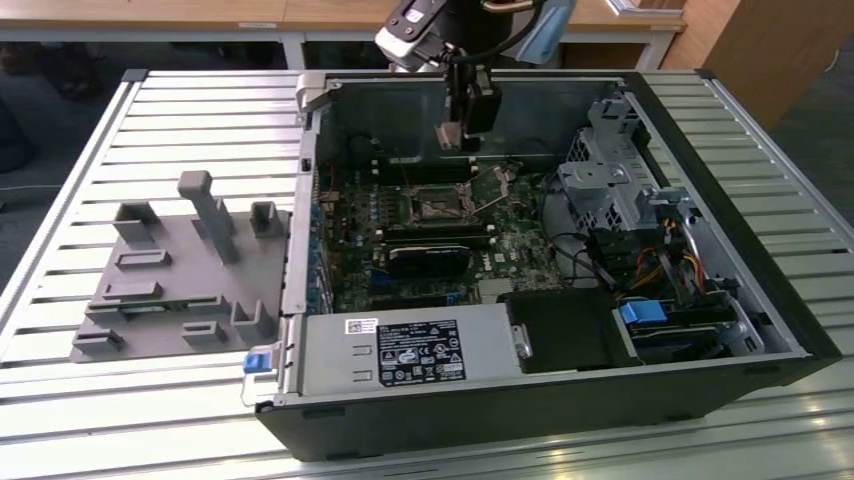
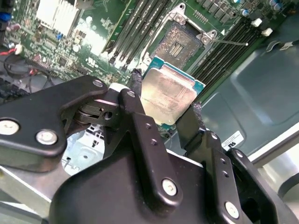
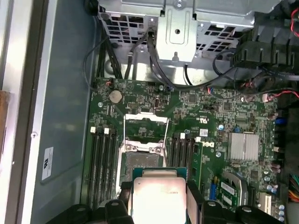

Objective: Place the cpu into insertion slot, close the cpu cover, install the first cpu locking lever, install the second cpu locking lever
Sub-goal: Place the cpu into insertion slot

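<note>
My gripper [image 1: 458, 138] hangs inside the open computer case, above the motherboard, shut on the cpu [image 2: 169, 93]. The chip's pale silver top faces the cameras in both wrist views, with one black finger [image 2: 136, 86] on each side edge. Past the held cpu [image 3: 159, 195] lies the insertion slot [image 3: 142, 160], a dark square socket with a metal rim, uncovered. The slot [image 1: 438, 207] sits mid-board, lower than the gripper. The cpu cover [image 3: 145, 118], a thin silver frame, is swung open on the slot's far side. A thin lever rod [image 3: 164, 135] runs along the slot's edge.
Black memory slots [image 3: 103, 161] flank the socket on both sides. A black fan card [image 1: 427, 262] lies nearer the power supply [image 1: 407, 352]. A metal drive cage [image 1: 607, 190] with cables stands at the exterior view's right. A grey fixture plate [image 1: 174, 275] rests on the slatted table.
</note>
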`<state>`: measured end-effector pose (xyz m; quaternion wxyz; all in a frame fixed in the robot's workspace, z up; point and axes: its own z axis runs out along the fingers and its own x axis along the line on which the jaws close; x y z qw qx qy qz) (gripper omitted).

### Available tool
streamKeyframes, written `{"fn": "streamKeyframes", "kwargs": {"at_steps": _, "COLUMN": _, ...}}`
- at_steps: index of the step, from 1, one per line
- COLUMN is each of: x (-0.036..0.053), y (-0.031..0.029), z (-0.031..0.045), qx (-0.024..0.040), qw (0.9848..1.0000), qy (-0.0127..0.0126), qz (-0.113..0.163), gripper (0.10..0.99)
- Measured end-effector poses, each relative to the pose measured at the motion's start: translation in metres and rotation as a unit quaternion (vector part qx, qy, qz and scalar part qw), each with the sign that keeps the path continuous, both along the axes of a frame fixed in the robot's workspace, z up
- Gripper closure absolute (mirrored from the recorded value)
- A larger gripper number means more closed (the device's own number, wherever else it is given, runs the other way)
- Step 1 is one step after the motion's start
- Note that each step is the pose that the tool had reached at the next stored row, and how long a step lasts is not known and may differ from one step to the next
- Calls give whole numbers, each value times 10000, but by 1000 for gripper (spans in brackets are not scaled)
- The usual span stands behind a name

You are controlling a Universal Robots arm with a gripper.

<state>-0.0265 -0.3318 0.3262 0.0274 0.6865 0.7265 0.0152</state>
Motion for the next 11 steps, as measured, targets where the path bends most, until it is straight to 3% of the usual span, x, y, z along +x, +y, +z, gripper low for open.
{"fn": "streamKeyframes", "kwargs": {"at_steps": 4, "x": -16, "y": 4, "z": -59, "qx": -2, "qw": 9998, "qy": -1, "qz": -178, "gripper": 545}}
{"fn": "streamKeyframes", "kwargs": {"at_steps": 11, "x": -31, "y": 12, "z": -186, "qx": -8, "qw": 9998, "qy": -1, "qz": -183, "gripper": 545}}
